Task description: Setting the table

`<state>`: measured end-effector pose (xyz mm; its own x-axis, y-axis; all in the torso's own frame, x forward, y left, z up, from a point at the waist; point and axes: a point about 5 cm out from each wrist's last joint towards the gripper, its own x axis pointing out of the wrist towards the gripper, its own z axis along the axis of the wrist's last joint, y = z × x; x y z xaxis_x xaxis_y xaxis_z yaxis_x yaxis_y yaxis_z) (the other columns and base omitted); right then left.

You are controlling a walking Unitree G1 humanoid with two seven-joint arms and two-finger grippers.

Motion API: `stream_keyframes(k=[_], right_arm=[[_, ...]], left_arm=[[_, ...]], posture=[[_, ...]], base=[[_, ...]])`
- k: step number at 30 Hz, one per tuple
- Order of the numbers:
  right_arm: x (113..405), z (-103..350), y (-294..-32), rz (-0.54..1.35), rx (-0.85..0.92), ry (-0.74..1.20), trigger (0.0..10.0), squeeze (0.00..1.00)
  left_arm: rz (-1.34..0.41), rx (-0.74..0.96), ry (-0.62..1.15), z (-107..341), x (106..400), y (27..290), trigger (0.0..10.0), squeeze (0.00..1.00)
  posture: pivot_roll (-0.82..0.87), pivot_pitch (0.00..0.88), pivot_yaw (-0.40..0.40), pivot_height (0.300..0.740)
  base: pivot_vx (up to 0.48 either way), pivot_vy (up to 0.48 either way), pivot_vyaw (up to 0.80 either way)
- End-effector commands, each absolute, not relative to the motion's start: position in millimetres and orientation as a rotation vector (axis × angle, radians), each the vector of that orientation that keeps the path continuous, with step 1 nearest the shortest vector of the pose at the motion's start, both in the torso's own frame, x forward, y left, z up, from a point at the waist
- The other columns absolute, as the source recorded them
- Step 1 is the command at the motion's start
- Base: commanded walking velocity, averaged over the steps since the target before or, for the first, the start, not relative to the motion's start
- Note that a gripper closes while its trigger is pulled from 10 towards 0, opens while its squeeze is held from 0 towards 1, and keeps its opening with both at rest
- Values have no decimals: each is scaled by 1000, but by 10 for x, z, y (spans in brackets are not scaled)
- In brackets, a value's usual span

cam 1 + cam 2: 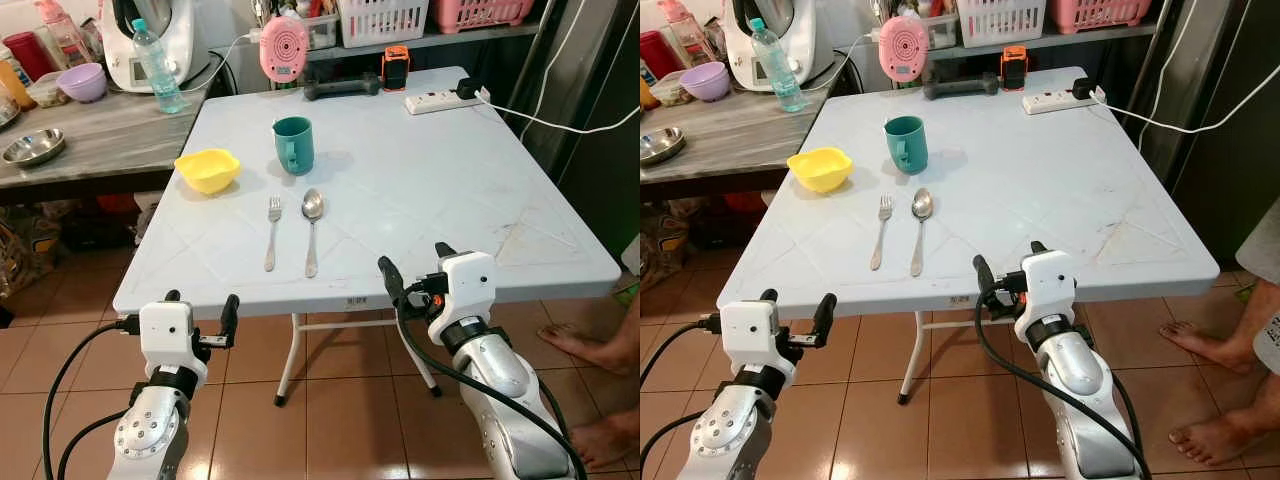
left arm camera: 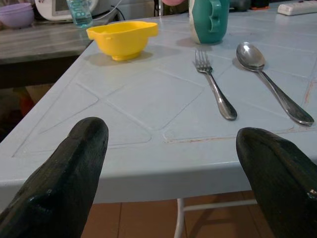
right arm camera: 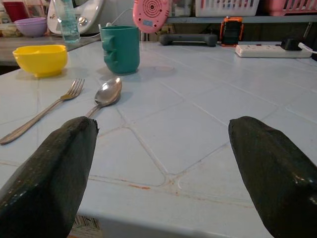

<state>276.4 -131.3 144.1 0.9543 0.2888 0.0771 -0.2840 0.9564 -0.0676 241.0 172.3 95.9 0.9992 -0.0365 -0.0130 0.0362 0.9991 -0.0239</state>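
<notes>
Four pieces laid, both hands free

Fork [image 1: 272, 232] and spoon [image 1: 312, 229] lie side by side before the teal mug [image 1: 294, 144] and yellow bowl [image 1: 208, 169] on the table [image 1: 450, 200]. Left hand [image 1: 200, 318] and right hand [image 1: 414, 271] hover spread at its near edge; I'd guess setting is nearly finished, next a check

Two arms, raised forward — both grippers empty.
Left gripper [image 1: 200, 318]: fingers spread wide, held low and level. Right gripper [image 1: 412, 267]: fingers spread wide, held slightly higher — silver forearm angled upward.
</notes>
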Motion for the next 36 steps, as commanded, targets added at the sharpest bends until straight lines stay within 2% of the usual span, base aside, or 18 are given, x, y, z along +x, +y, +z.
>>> stream_keyframes(k=[1,36], right_arm=[[2769,1487,-1280,303,-52,-109,10000,0],[2756,1479,-1275,293,-42,-115,10000,0]], left_arm=[[-29,-19,7,972,2395,1774,10000,0],[-40,-8,20,971,2374,1775,10000,0]], posture=[[-185,90,127,740],[-180,103,139,740]], base=[[0,251,0],[0,316,0]])
